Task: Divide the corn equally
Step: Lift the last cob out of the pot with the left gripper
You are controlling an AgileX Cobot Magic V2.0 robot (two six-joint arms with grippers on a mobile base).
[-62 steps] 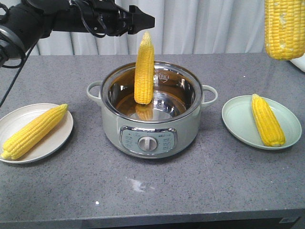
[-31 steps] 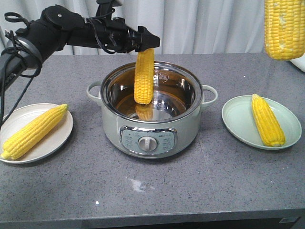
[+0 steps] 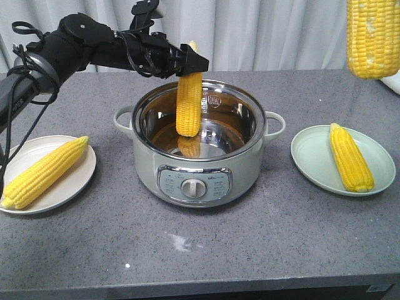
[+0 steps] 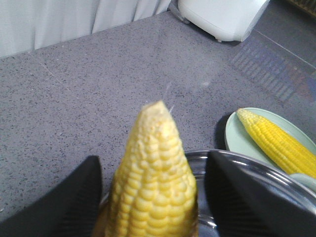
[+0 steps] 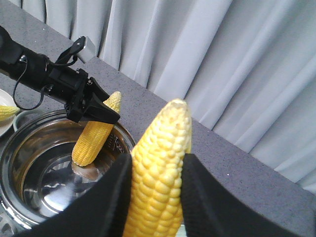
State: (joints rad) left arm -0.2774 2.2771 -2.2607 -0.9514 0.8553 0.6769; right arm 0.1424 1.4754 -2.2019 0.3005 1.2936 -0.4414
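The cob (image 3: 189,103) stood upright in the pot (image 3: 149,164), long axis vertical, its tip between the parted, not yet gripping jaws of the left pincer (image 3: 192,62), the nearer one.

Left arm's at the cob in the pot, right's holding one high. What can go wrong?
1. The left gripper straddles the upright yellow corn cob in the steel-lined green electric pot near its tapered tip; a pinch there may slip or topple it.
2. The right gripper holds another yellow cob high above the grey table; released there, it could roll off the round pale green plate already carrying a cob.
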